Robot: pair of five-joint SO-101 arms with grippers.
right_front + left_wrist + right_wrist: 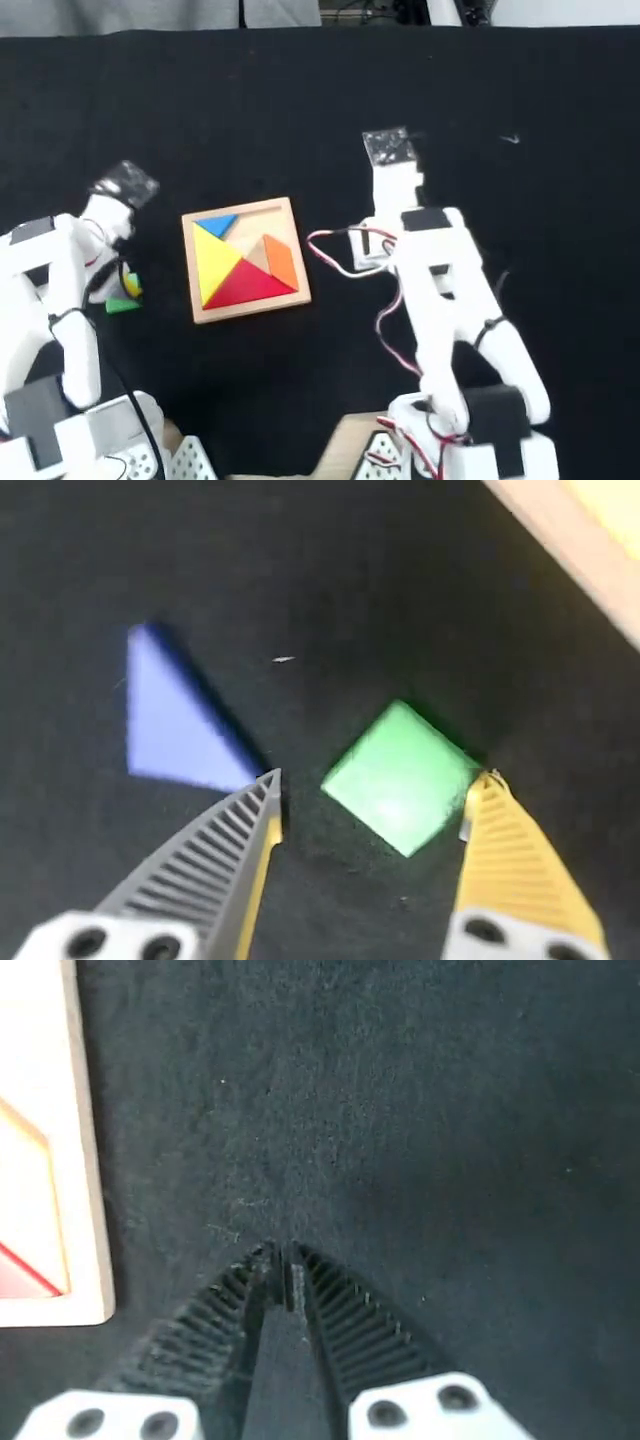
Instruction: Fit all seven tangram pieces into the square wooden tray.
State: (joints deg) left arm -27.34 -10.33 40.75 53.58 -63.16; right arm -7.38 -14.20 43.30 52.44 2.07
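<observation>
One green square (400, 770) inside wide-open left tool (375, 780), blue triangle (170, 720) nearby in left wrist view, right tool (285, 1255) closed, empty.

High view fixed above the black table (200, 110), looking steeply down from its near edge, wooden tray (245, 206) left of centre, both wrist views close over the cloth, facing down, each catching part of that tray's rim

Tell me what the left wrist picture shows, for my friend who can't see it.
The left gripper is open, with one finger on each side of a green square lying on the black cloth. A blue triangle lies beside the square, and a strip of the wooden tray shows farther off.
</observation>
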